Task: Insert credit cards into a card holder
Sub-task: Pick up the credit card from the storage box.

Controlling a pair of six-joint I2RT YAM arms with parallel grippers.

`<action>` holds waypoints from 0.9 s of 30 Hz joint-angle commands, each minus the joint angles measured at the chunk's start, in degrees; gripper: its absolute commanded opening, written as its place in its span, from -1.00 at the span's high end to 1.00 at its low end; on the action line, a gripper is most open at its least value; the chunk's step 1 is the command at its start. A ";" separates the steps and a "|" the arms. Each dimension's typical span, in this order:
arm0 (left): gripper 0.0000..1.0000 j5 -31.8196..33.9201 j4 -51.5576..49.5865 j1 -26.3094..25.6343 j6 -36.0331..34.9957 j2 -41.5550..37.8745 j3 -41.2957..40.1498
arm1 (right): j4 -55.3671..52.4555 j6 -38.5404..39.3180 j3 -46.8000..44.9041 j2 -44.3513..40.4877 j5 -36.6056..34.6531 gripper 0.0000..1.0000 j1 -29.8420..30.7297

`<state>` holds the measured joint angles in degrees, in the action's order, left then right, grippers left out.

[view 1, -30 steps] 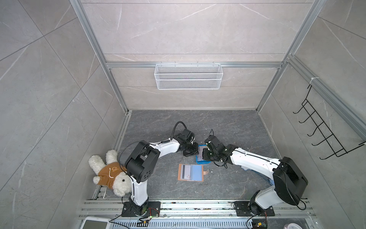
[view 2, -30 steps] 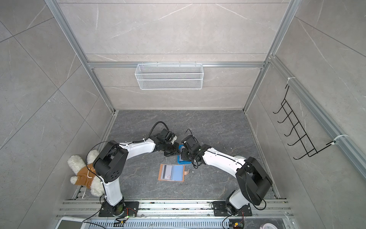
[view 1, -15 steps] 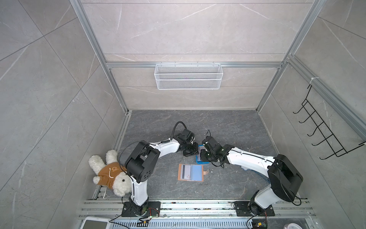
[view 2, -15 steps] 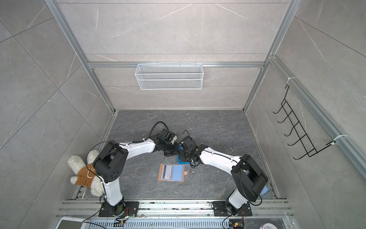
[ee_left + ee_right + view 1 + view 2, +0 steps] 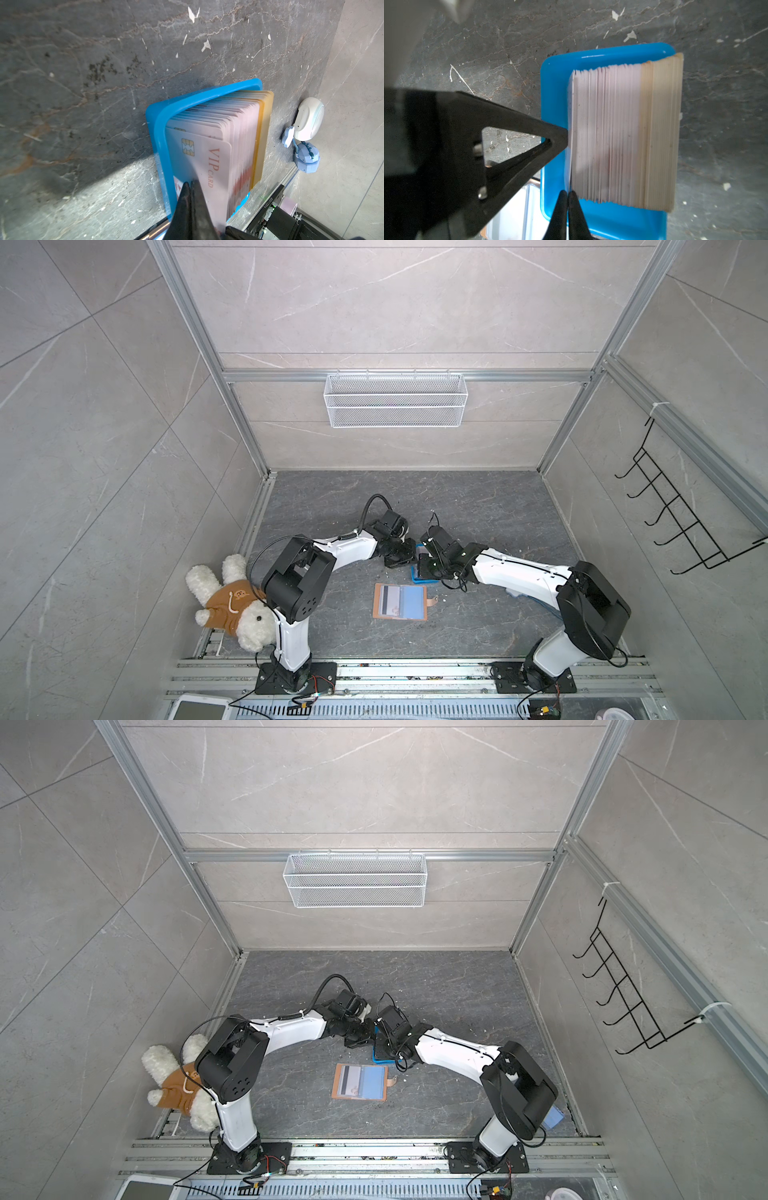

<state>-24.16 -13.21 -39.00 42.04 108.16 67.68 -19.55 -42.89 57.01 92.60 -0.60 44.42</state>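
The right arm has slid in over the blue tray (image 5: 554, 93), and its fingers have pinched together since a second ago. My left fingers (image 5: 190, 184) are closed on nothing, their tip pressed against the face of the front card (image 5: 203, 158); I judge this levers it off the stack. That card reads "VIP CARD" in orange-red beside a gold chip. The credit cards (image 5: 612, 135) stand on edge in the tray, which leaves their edges free to pinch. My right fingers (image 5: 568, 194) are shut on the front card's thin edge. The card holder (image 5: 400, 601) lies open on the counter (image 5: 332, 510) near the tray, sleeves up to receive it; 1 striped card seems to sit inside.
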 commanded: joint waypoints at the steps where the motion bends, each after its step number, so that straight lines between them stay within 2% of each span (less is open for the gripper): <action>1: 1.00 -0.59 0.90 -0.24 0.41 -1.54 -0.53 | -1.17 -0.11 1.69 0.60 -1.36 0.91 0.61; 6: 1.00 -0.32 0.32 -0.19 0.22 -3.32 -0.89 | -2.37 -0.21 1.75 -1.12 -2.56 1.00 0.72; 27: 0.93 -2.81 0.21 3.85 1.02 -20.05 -10.11 | -5.85 2.63 -0.01 -10.28 -2.62 1.00 -0.56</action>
<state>-24.73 -13.41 -35.55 42.54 91.09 58.54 -23.46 -41.74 57.01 84.16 -3.20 44.45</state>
